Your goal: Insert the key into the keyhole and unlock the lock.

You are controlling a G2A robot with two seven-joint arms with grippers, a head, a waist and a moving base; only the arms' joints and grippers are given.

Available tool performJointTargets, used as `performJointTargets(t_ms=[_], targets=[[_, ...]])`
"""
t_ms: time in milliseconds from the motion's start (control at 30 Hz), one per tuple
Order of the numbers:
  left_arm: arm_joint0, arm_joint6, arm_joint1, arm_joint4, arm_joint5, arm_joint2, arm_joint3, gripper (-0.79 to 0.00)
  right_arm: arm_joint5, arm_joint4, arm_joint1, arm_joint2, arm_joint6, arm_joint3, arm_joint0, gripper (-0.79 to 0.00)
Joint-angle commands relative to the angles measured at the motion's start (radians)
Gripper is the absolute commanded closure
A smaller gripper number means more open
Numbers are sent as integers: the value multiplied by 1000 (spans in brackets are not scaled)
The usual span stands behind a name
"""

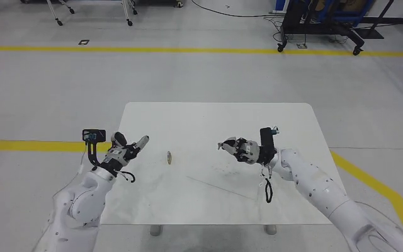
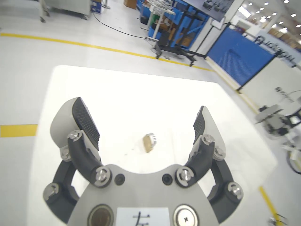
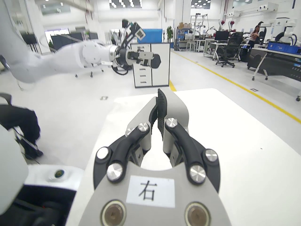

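Pale grey workshop floor is running around a white table [image 1: 252, 120], with yellow floor lines [image 1: 189, 48] crossing behind it and along both sides. A black wheeled frame [image 1: 321, 25] is standing at the far right of the room. Blue storage racks [image 2: 164, 5] are showing beyond the table in the left wrist view, and a white drawer cabinet [image 3: 151, 64] in the right wrist view. Working left to right: the left gripper [image 1: 132, 140] is hanging over the table's left edge with its ribbed pads spread wide, nothing between them. The lock [image 1: 169, 157], small and brass-coloured with a silvery shackle, is lying flat on the tabletop left of centre, near the left gripper and in line with its open jaws in the wrist view. The right gripper [image 1: 221, 145] is hovering right of centre, well apart from the lock and pointing toward it, its pads pressed together. Whether they are pinching anything cannot be told.
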Motion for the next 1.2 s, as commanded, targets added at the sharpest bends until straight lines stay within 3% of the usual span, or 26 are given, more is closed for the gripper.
performJointTargets(t_ms=[0,33,67,100,167,533,633,800,833,900,1000,1167], targets=[[-61,-165,-3,-267,8,37,31,-785,4,175,-17,-53,45,23,23,0],[-80,-224,-4,-350,22,48,48,-785,4,238,-21,-70,55,29,27,0],[-126,-357,-2,-460,92,60,88,-785,4,355,-26,-105,96,39,44,0],[-153,-396,0,-477,124,60,100,-785,4,414,-27,-126,135,41,65,0],[-153,-396,0,-477,124,60,100,-785,4,447,-24,-142,183,52,92,0],[-140,-370,-4,-542,102,80,94,-785,16,457,-25,-140,195,45,82,0],[-149,-398,-11,-660,60,129,125,-785,5,537,-33,-155,313,43,70,0],[-246,-463,-23,-777,30,215,256,-785,6,769,-56,-191,559,56,93,0],[-268,-472,-24,-775,17,229,283,-730,8,810,-60,-195,598,58,99,0],[-302,-476,-26,-744,-15,254,324,-708,4,890,-67,-202,670,62,106,0],[-333,-485,-29,-717,-75,286,359,-606,11,992,-78,-207,754,73,116,0],[-359,-532,-29,-745,-143,312,396,-360,21,1130,-93,-214,888,84,124,0]])
